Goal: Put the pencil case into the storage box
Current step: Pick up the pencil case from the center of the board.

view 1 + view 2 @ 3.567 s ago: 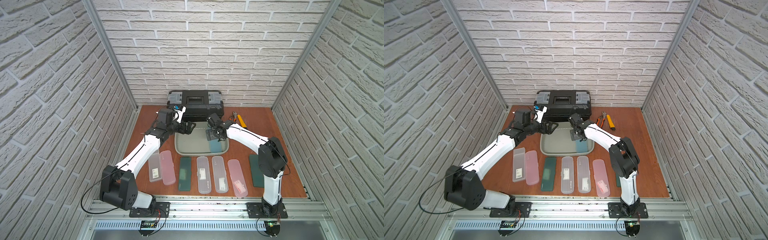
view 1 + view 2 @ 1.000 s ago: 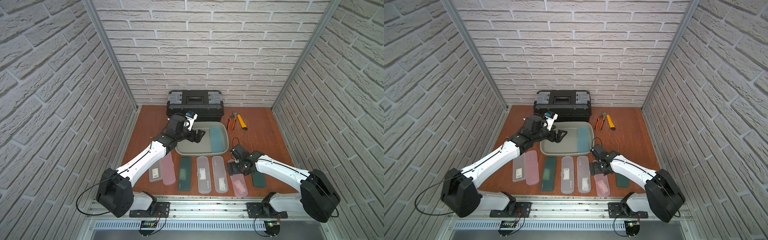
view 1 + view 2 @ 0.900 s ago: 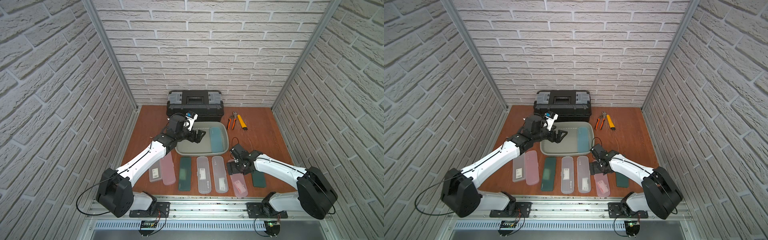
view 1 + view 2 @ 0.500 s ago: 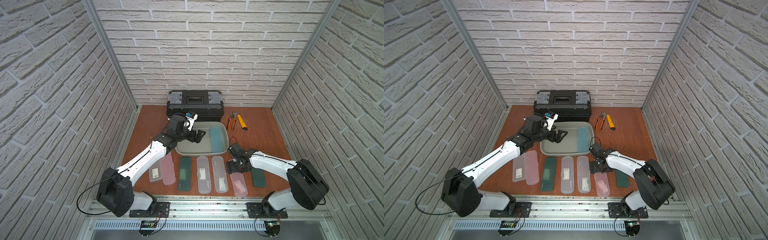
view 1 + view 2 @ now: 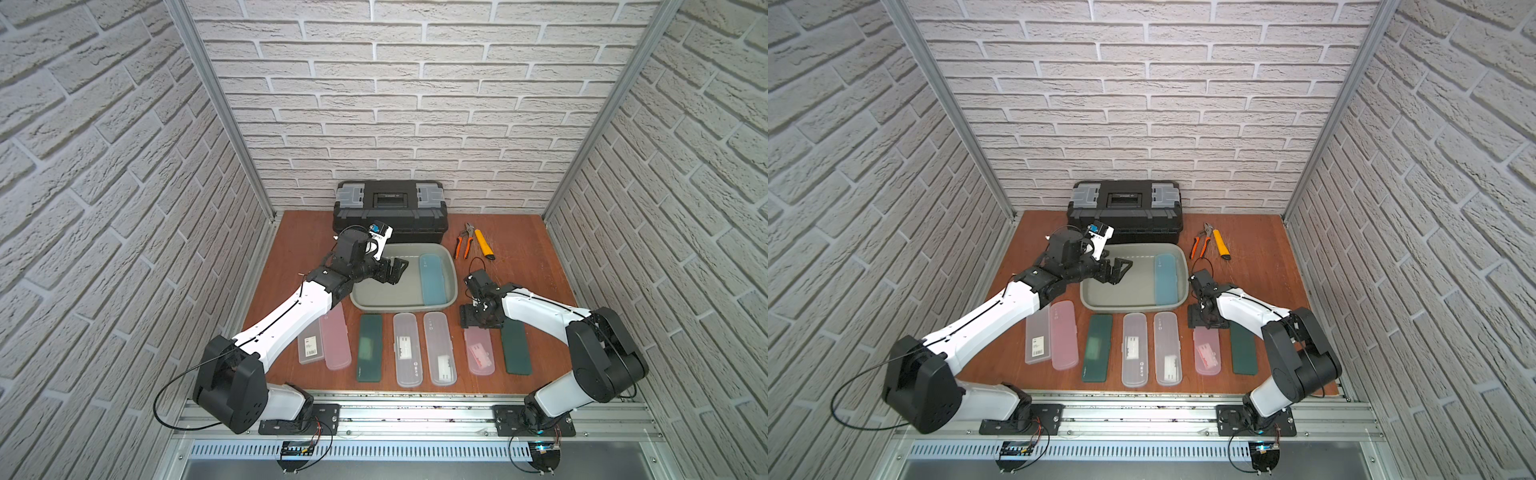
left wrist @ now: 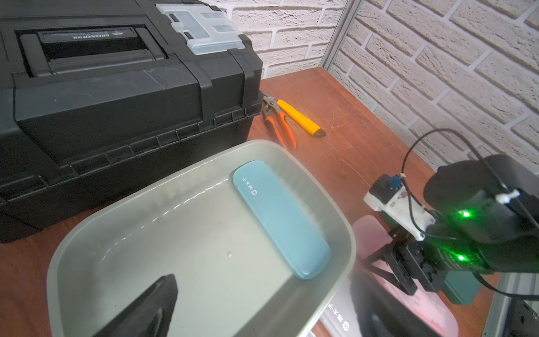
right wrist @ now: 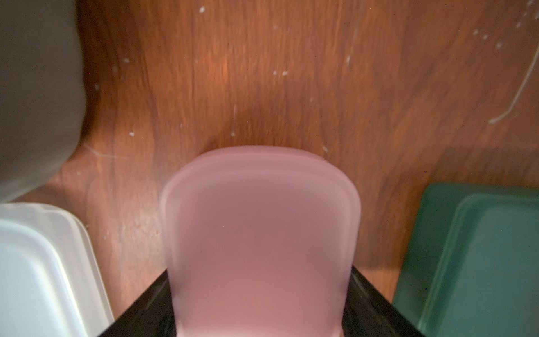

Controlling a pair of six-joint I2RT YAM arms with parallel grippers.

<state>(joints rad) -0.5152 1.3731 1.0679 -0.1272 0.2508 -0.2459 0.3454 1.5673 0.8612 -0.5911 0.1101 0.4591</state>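
Step in hand: pickup of the pink pencil case (image 5: pixel 480 353). It lies flat on the surface (image 5: pixel 299 249), just off the near right corner of the storage box (image 5: pixel 399 308) and outside it. Over its box-side end sits the right end effector (image 5: pixel 478 323). In the wrist view the black fingers (image 7: pixel 369 294) flank both long sides of the case, close against it. Clamped or not: cannot tell. No lift visible.

Over the left half of the storage box hangs the left end effector (image 5: pixel 394 271), jaws wide apart, empty. One blue pencil case (image 5: pixel 432 278) is already inside, along the box's right wall.

Next move, as I judge it: firm the pinch, raise the case level until it clears the rolled rim, carry it across, and lower it onto the bare floor of the box beside the blue one.

Edges and room:
- The clear case (image 5: pixel 439 353) and dark green case (image 5: pixel 515 349) lie either side of the pink one, near but apart, so the lanes for the fingers are narrow.
- The box's near right corner is close to the right end effector, so a straight lift looks safer than a drag.
- The left arm takes up the box's left half. The open strip is the middle.
- The black toolbox (image 5: pixel 388 208) stands against the far rim.
- The pliers (image 5: pixel 461 245) lie beyond the far right corner, off the likely path.
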